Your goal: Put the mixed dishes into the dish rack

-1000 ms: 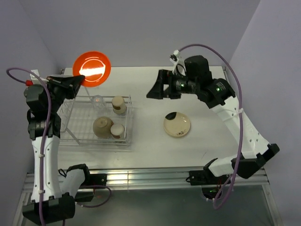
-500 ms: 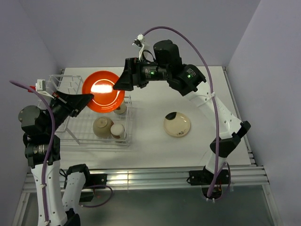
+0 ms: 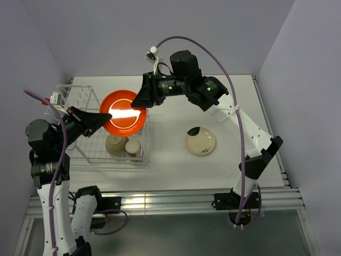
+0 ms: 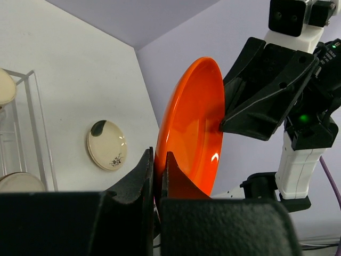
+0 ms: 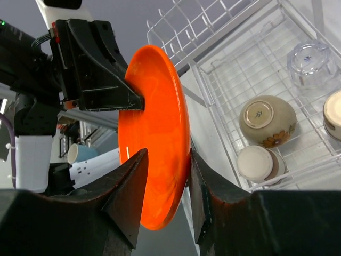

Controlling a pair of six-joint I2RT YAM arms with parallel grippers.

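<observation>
Over the rack (image 3: pixel 90 150) basket, plate (image 3: pixel 125 114) hangs tilted above the wires: left gripper (image 3: pixel 106 118) clenched on its left rim, right gripper (image 3: pixel 138 100) straddling the opposite rim, grip not determinable; slot row (image 3: pixel 74 98) just left, dish (image 3: pixel 201 141) well apart at right on table (image 3: pixel 176 162).

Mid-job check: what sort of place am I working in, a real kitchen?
Probably a lab test cell, not a kitchen. Bare lavender walls close in around a plain white table. A metal rail runs along its near edge. The rack is the only kitchen fitting in view.
</observation>
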